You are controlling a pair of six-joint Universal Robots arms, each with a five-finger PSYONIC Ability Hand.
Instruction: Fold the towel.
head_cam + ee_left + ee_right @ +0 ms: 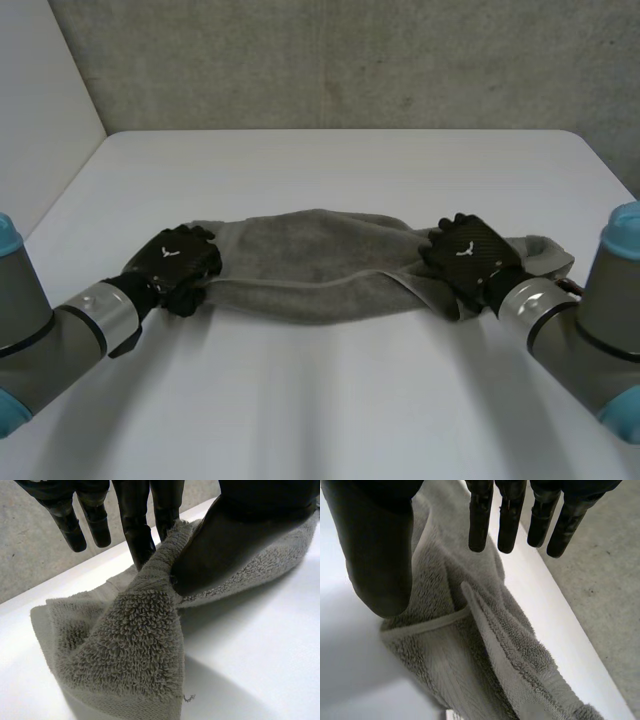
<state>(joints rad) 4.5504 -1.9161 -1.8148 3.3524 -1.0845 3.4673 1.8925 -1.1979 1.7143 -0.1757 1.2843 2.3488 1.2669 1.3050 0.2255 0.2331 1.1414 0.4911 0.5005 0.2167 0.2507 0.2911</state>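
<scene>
Left hand (178, 262) pinching one end of long bunched grey terry-cloth towel (300, 262) between thumb and fingers, right hand (470, 255) relaxed, fingers straight over other end, hemmed edge below palm

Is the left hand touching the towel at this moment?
Touching. In the left wrist view, the left hand pinches the towel between its thumb and fingers.

Towel (310, 262) on table (330, 170); left robot hand (176, 260), right robot hand (470, 250) apparently at ends.
</scene>
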